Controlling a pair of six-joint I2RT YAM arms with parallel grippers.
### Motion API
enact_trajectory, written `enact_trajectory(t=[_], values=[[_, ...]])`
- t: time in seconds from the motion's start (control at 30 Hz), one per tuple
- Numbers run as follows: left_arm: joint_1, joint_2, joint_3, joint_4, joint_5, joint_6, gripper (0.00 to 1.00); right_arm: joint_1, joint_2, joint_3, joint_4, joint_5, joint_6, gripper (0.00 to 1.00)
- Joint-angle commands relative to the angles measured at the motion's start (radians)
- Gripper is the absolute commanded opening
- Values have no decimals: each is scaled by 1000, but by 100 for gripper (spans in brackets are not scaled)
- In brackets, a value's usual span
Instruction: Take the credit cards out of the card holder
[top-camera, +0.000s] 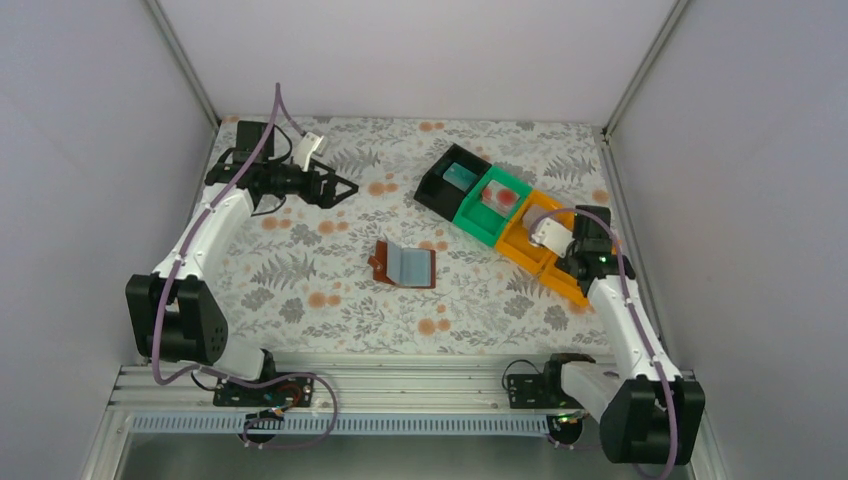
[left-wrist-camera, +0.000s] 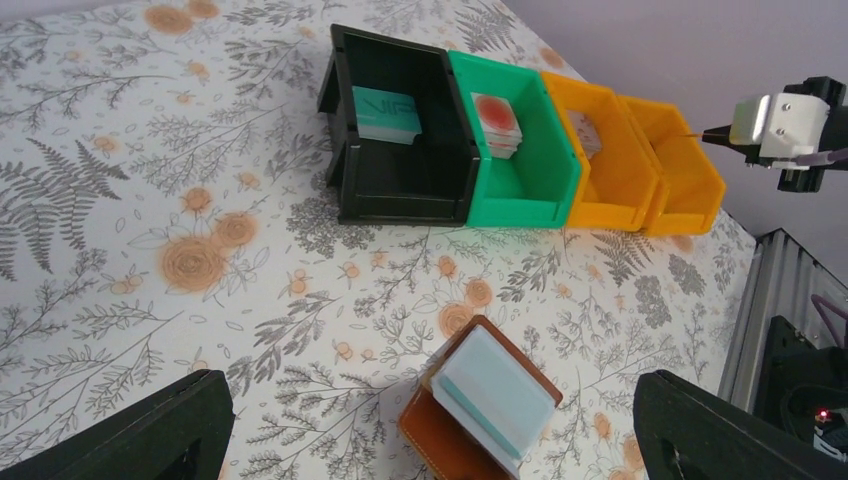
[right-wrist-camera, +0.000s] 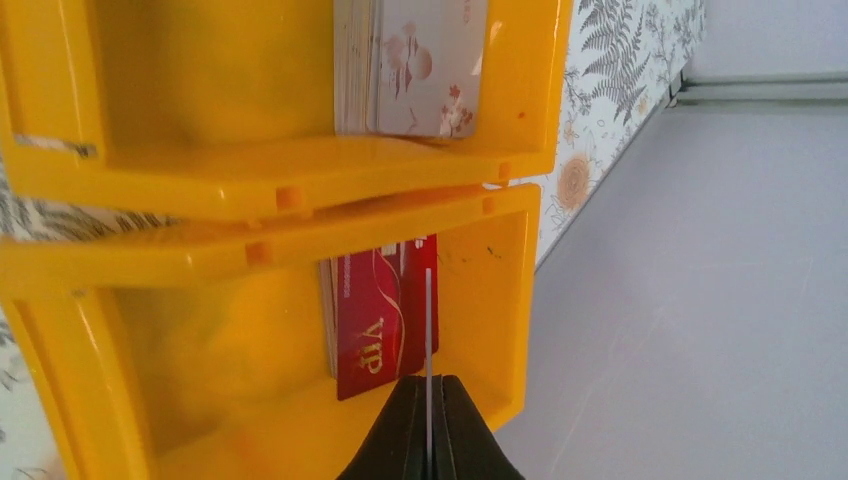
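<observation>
The card holder (top-camera: 405, 263) lies open in the middle of the table, brown outside and pale blue-grey inside. In the left wrist view the card holder (left-wrist-camera: 495, 400) shows a teal edge in one slot. My left gripper (top-camera: 345, 187) hovers open at the back left, well away from it, with its fingers (left-wrist-camera: 150, 430) spread wide and nothing between them. My right gripper (right-wrist-camera: 428, 385) is shut on a thin pale credit card (right-wrist-camera: 428, 320), seen edge-on. It holds the card over the nearer orange bin (right-wrist-camera: 250, 420), beside a red VIP card stack (right-wrist-camera: 375, 320).
Several bins stand in a diagonal row at the back right: a black bin (top-camera: 445, 185) holding a teal card (left-wrist-camera: 385, 112), a green bin (top-camera: 480, 222) holding a red-spotted card (left-wrist-camera: 497, 120), and an orange bin (top-camera: 520, 245) with pale cards (right-wrist-camera: 425, 65). Walls enclose the table.
</observation>
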Motion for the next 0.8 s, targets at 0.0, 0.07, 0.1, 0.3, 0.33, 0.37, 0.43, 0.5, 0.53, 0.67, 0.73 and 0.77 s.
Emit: enact_trajectory(t=[0.0, 0.07, 0.1, 0.3, 0.33, 0.37, 0.43, 0.5, 0.53, 0.67, 0.73, 0.77], values=[[-3, -12, 13, 1, 43, 29, 100, -58, -34, -38, 91, -53, -237, 4], [-4, -15, 15, 0, 42, 31, 100, -83, -18, -60, 139, -52, -296, 4], [-3, -16, 14, -1, 42, 31, 100, -100, -6, -67, 171, -58, -308, 4], [-3, -6, 12, -2, 38, 29, 100, -146, 93, -65, 263, -127, -335, 4], [-3, -3, 13, -2, 34, 28, 100, -149, 108, -61, 267, -137, -339, 4], [-3, -2, 13, -2, 31, 28, 100, -152, 120, -56, 269, -148, -342, 4], [-3, 2, 16, -2, 26, 28, 100, -154, 142, -52, 275, -163, -353, 4], [-3, 6, 20, -4, 22, 27, 100, -156, 164, -61, 292, -162, -366, 4], [-3, 9, 22, -6, 19, 26, 100, -159, 173, -65, 300, -162, -372, 4], [-3, 12, 23, -9, 13, 28, 100, -177, 206, -65, 327, -173, -380, 4], [-3, 14, 24, -10, 14, 28, 100, -183, 220, -65, 335, -170, -390, 4], [-3, 17, 25, -11, 12, 28, 100, -189, 227, -66, 344, -168, -395, 4]])
